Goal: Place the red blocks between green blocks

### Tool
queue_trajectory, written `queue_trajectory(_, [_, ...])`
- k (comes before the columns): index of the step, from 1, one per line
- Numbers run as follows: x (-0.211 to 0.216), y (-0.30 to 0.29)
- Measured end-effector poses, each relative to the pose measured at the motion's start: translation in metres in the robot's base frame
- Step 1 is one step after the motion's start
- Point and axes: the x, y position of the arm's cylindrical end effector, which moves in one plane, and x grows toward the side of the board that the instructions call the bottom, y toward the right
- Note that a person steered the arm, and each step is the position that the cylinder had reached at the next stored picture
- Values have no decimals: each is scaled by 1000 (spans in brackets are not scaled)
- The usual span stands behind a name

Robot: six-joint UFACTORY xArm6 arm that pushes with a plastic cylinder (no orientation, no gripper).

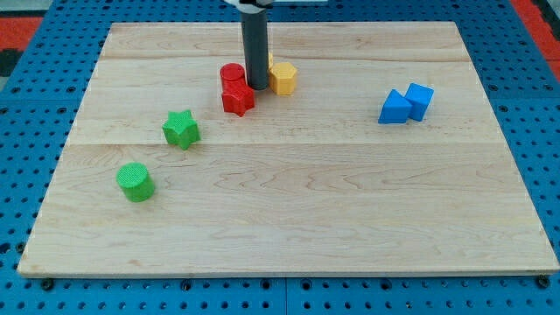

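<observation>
The dark rod descends from the view's top, and my tip [256, 87] rests on the wooden board [297, 219] in the upper-middle region. The arm carries no jaws or fingers, so nothing is clasped; the rod merely stands upright among the blocks. My tip lies in the narrow gap between the red group on the view's left and the yellow group on the view's right, just beside both; whether it actually touches either cannot be determined.

Immediately to the view's left of the tip stands the red cylinder [231, 75]. Touching it, toward the view's bottom, lies the red star-shaped block [237, 98], which sits just below and left of the tip. To the view's right of the tip sits the yellow hexagonal block [283, 78]; a second yellow block [270, 60] is partly hidden behind the rod, its shape indistinct.

Farther toward the view's lower left lies the green star-shaped block [180, 129], near the red pair but apart from it. Beyond it, lower and farther left, stands the green cylinder [135, 181], well apart from the green star. Both red blocks lie to the upper right of the two green blocks, not between them.

On the view's right side, well apart from all others, a blue triangular block [395, 108] touches a blue cube [420, 99].
</observation>
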Motion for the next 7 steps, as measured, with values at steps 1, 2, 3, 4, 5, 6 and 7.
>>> queue_trajectory(1, [-22, 2])
queue_trajectory(2, [-34, 10])
queue_trajectory(3, [-42, 5])
queue_trajectory(4, [-41, -34])
queue_trajectory(5, [-28, -68])
queue_trajectory(6, [-18, 0])
queue_trajectory(7, [36, -10])
